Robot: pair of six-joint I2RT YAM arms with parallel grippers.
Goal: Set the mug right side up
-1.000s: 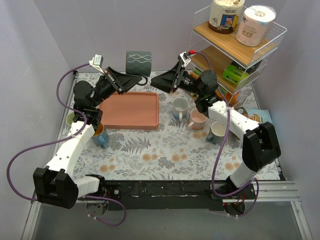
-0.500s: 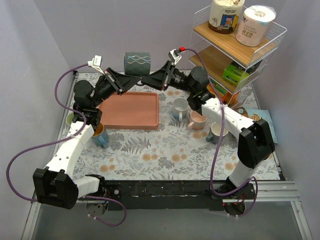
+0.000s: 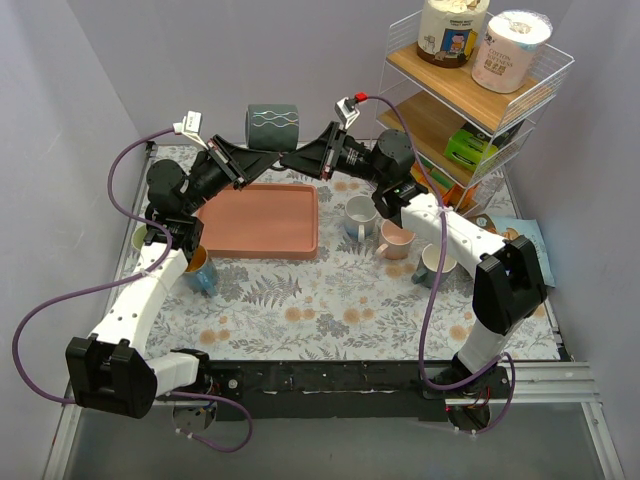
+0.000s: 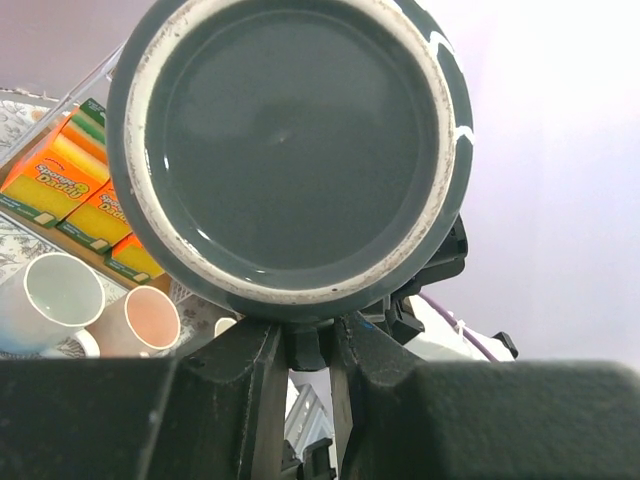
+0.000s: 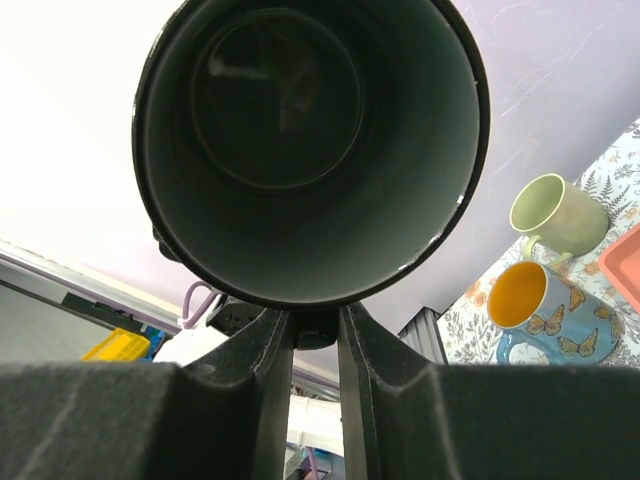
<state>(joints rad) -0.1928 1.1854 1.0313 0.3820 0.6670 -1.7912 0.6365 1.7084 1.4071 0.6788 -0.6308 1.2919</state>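
The dark teal mug (image 3: 275,126) with white wavy lines hangs in the air above the table's back edge, lying on its side. Its base (image 4: 290,140) faces the left wrist camera and its open mouth (image 5: 310,140) faces the right wrist camera. My left gripper (image 3: 268,158) comes in from the left and is shut on the mug's handle (image 4: 308,352) under the body. My right gripper (image 3: 292,160) comes in from the right, and its fingers press on the same handle (image 5: 316,325) from the other side.
A pink tray (image 3: 262,222) lies below the mug. A white mug (image 3: 360,215), a pink mug (image 3: 395,238) and a grey-blue mug (image 3: 435,262) stand to its right. A butterfly mug (image 3: 200,268) and a green mug (image 3: 143,238) stand at the left. A wire shelf rack (image 3: 470,100) fills the back right.
My right arm has swung left up to the mug and its jaws have closed onto the handle. The left gripper and the mug have stayed in place.
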